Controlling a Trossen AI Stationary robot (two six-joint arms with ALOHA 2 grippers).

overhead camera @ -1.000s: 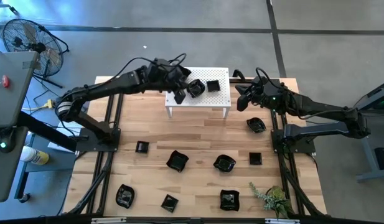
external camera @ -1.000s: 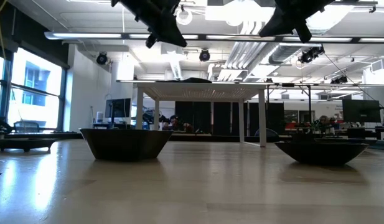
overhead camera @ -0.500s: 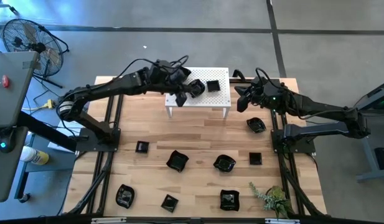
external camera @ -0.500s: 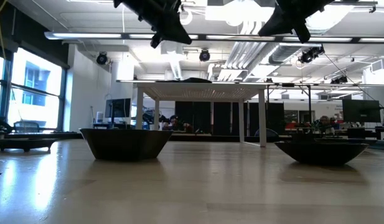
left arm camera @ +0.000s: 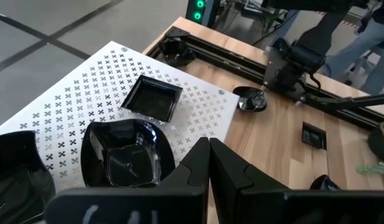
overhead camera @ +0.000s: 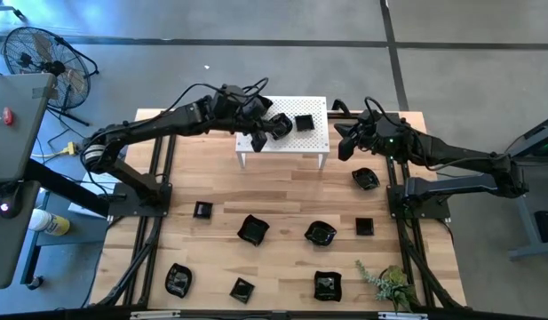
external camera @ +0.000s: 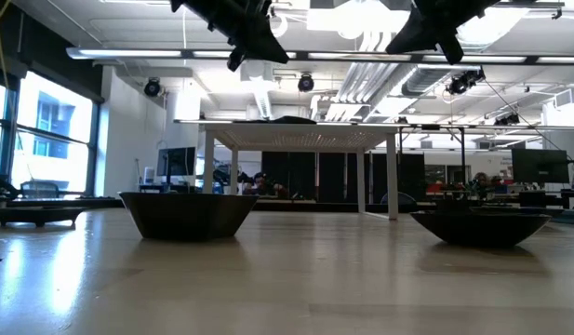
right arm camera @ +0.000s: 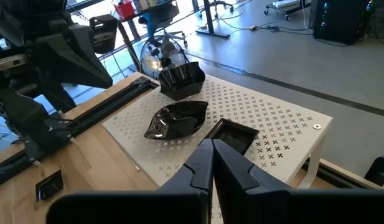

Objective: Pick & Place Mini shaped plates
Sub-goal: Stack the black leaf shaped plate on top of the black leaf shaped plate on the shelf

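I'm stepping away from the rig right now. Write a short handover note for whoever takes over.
Left gripper: shut, empty, over the white stand's front left edge.
Right gripper: shut, empty, just right of the stand.
Done: three mini plates on the stand: a square dish, a wavy dish, and a third at the back left corner.
Left: eight plates on the table, such as the one under the right arm.

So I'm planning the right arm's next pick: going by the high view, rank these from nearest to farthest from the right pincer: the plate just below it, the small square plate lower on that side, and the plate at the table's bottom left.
From the right pincer, beside the stand:
1. Plate just below it, right side.
2. Small square plate, lower right.
3. Bottom-left plate, far corner.
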